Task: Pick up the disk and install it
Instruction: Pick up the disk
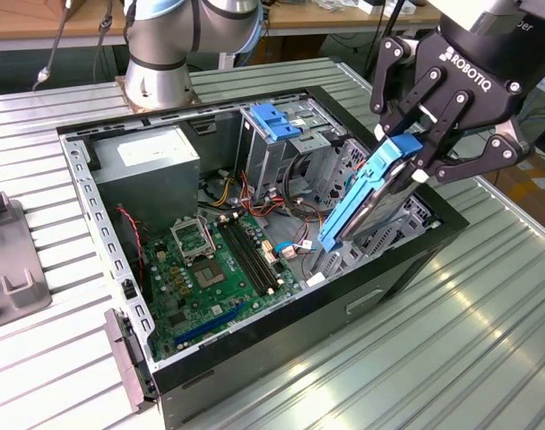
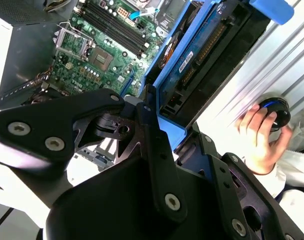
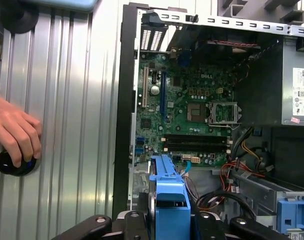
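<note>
Ribbed metal table (image 1: 488, 296) carries an open PC case (image 1: 380, 291), side panel off. By the exterior view's clock, the arm (image 1: 165, 45) base stands at approx 11 o'clock of the case. Inside the case: PSU (image 1: 151, 161) at 10, green board (image 1: 214, 269) at 7, drive cage w/ blue bracket (image 1: 274, 121) at 1. Gripper (image 1: 416, 152) hangs over the case's 3 o'clock edge, fingers pressed onto the disk (image 1: 362, 202), pinching its upper end. Disk is tilted: upper end toward 1 o'clock, lower end down inside the case, near the board's 3 o'clock side; can't tell if it touches anything there. In both wrist views the disk's blue frame sits between the black fingers, w/ the board beyond. In the first wrist view a hand (image 3: 14, 130) lies on the table outside the case, fingers on a black knob (image 3: 14, 164).
</note>
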`<state>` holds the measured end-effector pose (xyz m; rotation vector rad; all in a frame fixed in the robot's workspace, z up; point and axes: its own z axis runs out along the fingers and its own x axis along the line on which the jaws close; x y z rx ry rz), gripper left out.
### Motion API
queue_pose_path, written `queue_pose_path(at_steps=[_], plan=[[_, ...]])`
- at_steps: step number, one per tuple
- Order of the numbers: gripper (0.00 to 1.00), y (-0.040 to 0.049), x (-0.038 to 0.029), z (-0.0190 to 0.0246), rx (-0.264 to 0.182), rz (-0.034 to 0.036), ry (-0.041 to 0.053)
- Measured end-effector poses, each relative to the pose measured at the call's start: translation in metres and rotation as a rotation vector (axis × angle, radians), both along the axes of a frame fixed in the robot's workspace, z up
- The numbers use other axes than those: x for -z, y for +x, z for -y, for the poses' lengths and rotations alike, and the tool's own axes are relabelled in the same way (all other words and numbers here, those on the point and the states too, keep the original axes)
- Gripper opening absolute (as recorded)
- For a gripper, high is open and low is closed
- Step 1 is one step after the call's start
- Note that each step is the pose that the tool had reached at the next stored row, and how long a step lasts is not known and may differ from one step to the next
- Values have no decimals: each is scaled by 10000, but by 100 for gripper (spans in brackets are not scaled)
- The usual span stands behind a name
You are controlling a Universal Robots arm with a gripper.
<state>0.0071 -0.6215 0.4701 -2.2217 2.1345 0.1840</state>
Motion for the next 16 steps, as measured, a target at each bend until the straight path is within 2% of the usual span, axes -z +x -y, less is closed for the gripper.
queue_pose_path(at_steps=[16], plan=[[37,259,9,8,-1,0,0]])
